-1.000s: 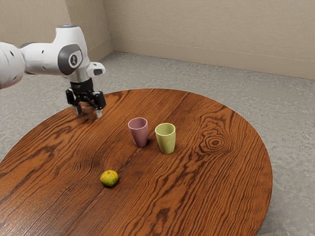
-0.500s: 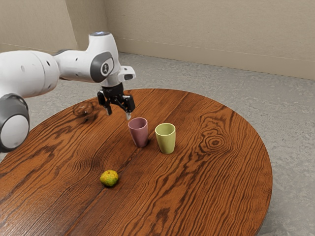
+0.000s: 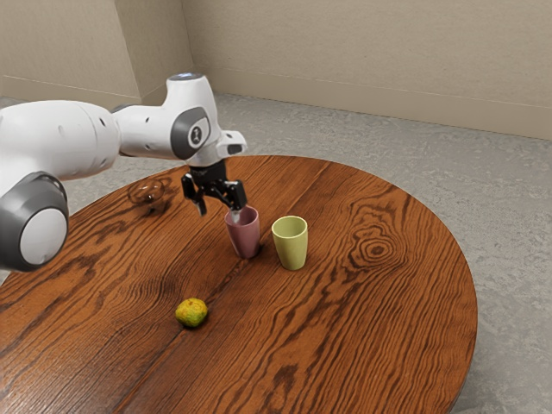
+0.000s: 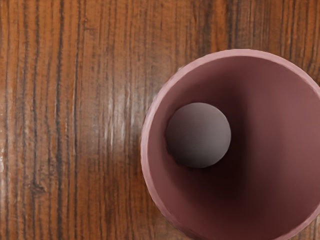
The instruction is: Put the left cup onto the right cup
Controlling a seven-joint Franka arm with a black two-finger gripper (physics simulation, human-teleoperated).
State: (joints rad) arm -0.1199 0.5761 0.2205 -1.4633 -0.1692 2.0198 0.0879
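Now, in the exterior view, our black two-finger gripper [image 3: 220, 209] hangs spread and unclenched at the rim of the mauve-pink tapered cup [image 3: 244, 233]. That cup stands upright on the round wooden table [image 3: 388, 328], just beside the lime-green tapered cup [image 3: 290, 242], on the exterior view's left of it. Nothing shows inside the green one. We judge the pink cup light, stiff and smooth-walled, so rather slippery; pinching its wall at the rim, one finger inside, looks the surest hold. In the wrist view the pink cup [image 4: 235, 145] sits right under our hand, empty down to its round bottom.
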